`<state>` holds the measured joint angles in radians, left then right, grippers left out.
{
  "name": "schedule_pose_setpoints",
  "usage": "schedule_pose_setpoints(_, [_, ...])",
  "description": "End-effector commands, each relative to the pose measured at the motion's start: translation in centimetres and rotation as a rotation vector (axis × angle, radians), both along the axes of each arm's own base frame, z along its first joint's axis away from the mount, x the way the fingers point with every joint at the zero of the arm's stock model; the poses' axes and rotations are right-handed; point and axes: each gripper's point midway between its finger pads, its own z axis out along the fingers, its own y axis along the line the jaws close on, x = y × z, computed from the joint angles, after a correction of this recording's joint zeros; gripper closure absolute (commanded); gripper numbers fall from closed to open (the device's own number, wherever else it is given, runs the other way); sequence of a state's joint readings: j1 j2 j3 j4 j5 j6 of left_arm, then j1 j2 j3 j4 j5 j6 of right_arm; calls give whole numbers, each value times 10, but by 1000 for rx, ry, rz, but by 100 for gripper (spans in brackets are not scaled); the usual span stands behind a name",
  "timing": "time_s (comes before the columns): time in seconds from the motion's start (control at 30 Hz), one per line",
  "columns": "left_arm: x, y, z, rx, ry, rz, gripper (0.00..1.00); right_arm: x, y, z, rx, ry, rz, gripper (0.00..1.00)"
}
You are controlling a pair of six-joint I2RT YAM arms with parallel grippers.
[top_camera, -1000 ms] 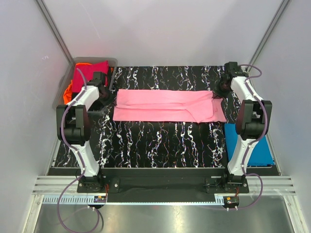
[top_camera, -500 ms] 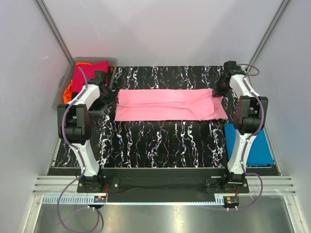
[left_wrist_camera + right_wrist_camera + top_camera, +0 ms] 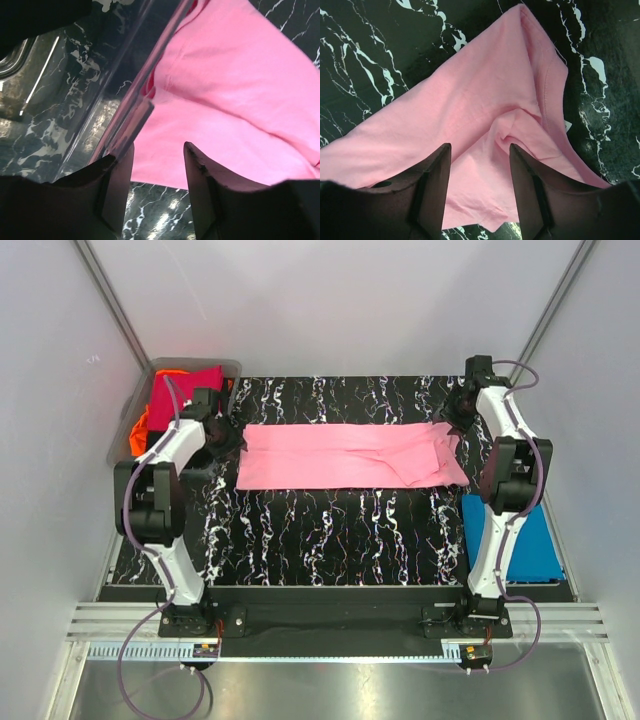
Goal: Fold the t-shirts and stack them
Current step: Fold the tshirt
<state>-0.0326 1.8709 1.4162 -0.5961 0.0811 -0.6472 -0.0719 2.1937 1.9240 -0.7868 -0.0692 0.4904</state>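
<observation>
The light pink short-sleeved cloth t-shirt [image 3: 345, 455] is lying as a long flat band across the upper middle of the top view, on the black white-veined tabletop [image 3: 330, 540]. Judging the fold as partway done: the sides seem to be turned in, the crosswise folds not yet made.

The left tool [image 3: 155, 165] is hovering over the band's left end. Its fingers are standing apart with nothing between them, and pink cloth is lying flat beneath. The right tool [image 3: 479, 160] is sitting over the right end, fingers likewise spread and gripping nothing.

The bright blue cloth t-shirt [image 3: 540, 550] is lying as a neat rectangle at the lower right of the top view, partly hidden by the right arm; probably the stack site. The clear plastic bin [image 3: 200, 362] at upper left is holding a crimson shirt [image 3: 190, 390] and an orange shirt [image 3: 140, 428].

Risks from here:
- The right end is puckering into a raised crease under the right tool. Pinching there could take one layer only, and the fold would be coming undone on lifting.
- The bin's clear wall is showing just beside the left tool. A wide approach could be knocking it.
- The pink lower-right corner is lying near the blue shirt, so dragging could be ruffling it.
- Uneven lifting would be skewing the band.
</observation>
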Motion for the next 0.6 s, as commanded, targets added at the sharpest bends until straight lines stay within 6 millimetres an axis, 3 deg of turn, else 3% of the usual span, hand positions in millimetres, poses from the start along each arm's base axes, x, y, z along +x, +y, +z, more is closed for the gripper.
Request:
schedule_pose_setpoints(0.0, [3, -9, 49, 40, -174, -98, 50, -7, 0, 68, -33, -107, 26, 43])
schedule_pose_setpoints(0.13, [-24, -30, 60, 51, -202, -178, 52, -29, 40, 81, 3, -115, 97, 44])
schedule_pose_setpoints(0.17, [-30, -39, 64, 60, -215, -204, 53, -34, 58, 81, 2, -114, 131, 45])
schedule_pose_setpoints(0.2, [-40, -43, 69, 62, -229, -217, 54, -43, 68, 71, 5, -87, 149, 46])
schedule_pose_setpoints(0.27, [-52, -56, 74, 73, -247, -253, 55, -53, 95, 77, 17, -109, 191, 48])
schedule_pose_setpoints(0.3, [-59, -60, 72, 78, -243, -269, 57, -63, 103, 65, 21, -86, 202, 50])
schedule_pose_setpoints(0.37, [-71, -73, 81, 92, -274, -304, 58, -70, 130, 71, 48, -124, 243, 53])
schedule_pose_setpoints(0.43, [-81, -79, 78, 96, -274, -325, 60, -81, 145, 63, 57, -117, 265, 56])
schedule_pose_setpoints(0.57, [-91, -100, 68, 77, -251, -403, 62, -90, 176, 50, 79, -119, 295, 79])
